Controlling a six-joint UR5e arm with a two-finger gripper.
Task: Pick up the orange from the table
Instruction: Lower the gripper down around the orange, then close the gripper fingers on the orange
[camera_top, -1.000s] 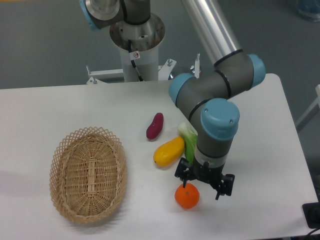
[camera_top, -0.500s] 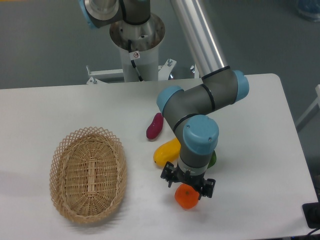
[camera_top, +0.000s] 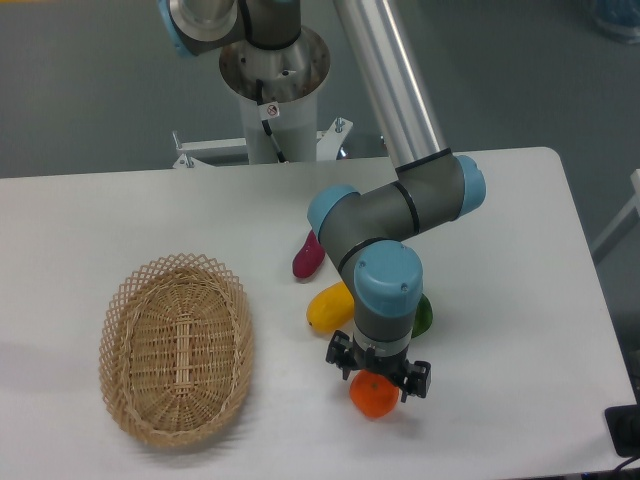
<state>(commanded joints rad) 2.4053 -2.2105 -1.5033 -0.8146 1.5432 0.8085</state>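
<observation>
The gripper (camera_top: 378, 371) sits directly over the orange (camera_top: 373, 396), which rests on the table (camera_top: 520, 330) near its front edge, just in front of the yellow fruit (camera_top: 330, 306). Its fingers stand spread on either side of the orange's top, not yet closed. The step is the approach; next comes lowering and closing. Since a second ago, the arm has swung left, centring over the orange.

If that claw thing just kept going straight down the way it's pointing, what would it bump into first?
Most likely the orange: the gripper points down right over it, fingers spread either side of its top. Depth is unclear, but below that is only the table.
</observation>
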